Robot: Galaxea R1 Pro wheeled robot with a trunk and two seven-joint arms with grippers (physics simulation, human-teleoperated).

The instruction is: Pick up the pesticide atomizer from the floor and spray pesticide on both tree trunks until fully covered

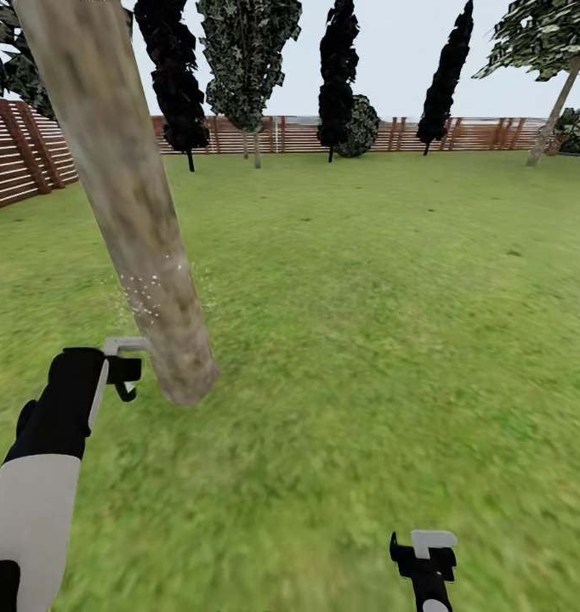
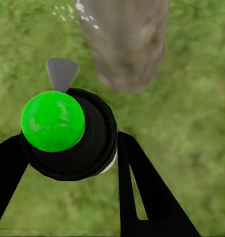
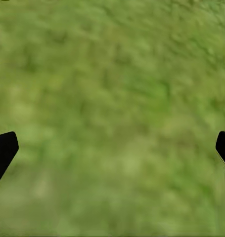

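The floor [image 1: 349, 340] is blurry green grass reaching back to a brown slatted fence [image 1: 239, 134]. The tree trunk [image 1: 128, 195], thick, mottled grey-beige, leans up from the grass, with pale specks [image 1: 145, 293] scattered low on its bark. Just beside the trunk's base, the left gripper [image 1: 124, 374] clamps its fingers [image 2: 142, 187] around the pesticide atomizer [image 2: 67, 133], a dark round bottle with a glossy green top and grey nozzle aimed at the trunk. Well apart from the trunk, the right gripper [image 1: 423, 552] hangs spread wide and empty over grass.
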